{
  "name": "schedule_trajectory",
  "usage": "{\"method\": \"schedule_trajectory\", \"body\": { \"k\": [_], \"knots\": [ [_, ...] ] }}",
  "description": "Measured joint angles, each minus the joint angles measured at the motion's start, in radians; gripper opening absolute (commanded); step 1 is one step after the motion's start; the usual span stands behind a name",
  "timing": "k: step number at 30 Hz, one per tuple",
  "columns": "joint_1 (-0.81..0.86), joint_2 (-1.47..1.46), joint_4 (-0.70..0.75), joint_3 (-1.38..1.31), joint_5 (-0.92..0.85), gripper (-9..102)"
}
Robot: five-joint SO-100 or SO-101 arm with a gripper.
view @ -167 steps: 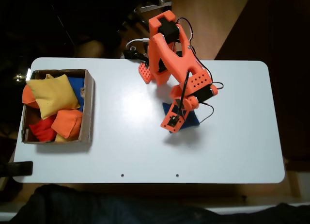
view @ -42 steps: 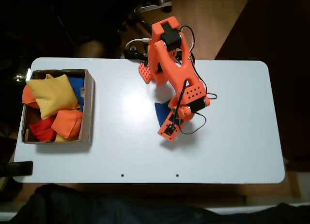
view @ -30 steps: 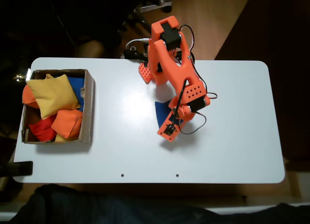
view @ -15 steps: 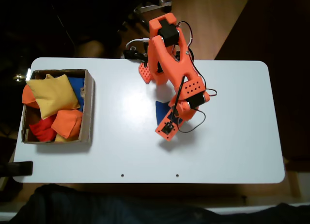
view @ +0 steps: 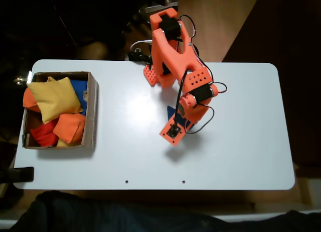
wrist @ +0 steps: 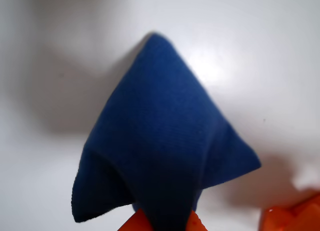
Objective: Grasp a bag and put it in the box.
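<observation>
Box (view: 93, 107) at left end of white surface (view: 241, 156) in fixed view. Inside: big yellow bag (view: 54, 98) on top, orange bags (view: 70, 127), red bag (view: 44, 134), strip of blue along right wall. Blue bag (wrist: 162, 151) well apart from box, near surface middle, under arm. Claw (wrist: 165, 222) pinched tight on bag's bottom edge in wrist view; bag bunched into peak.

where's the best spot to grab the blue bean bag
Pinch a bunched fold at one edge of the soft royal-blue fabric bean bag, coming from above. The wrist view shows the orange tool shut on such a fold, with the bag hanging in a peak over the white table. It is limp, so any gathered edge should hold.
</observation>
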Motion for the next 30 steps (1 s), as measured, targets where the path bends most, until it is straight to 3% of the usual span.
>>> {"method": "schedule_trajectory", "body": {
  "k": [30],
  "knots": [
    [0.112, 0.201, 0.074, -0.086, -0.035, 0]
  ]
}}
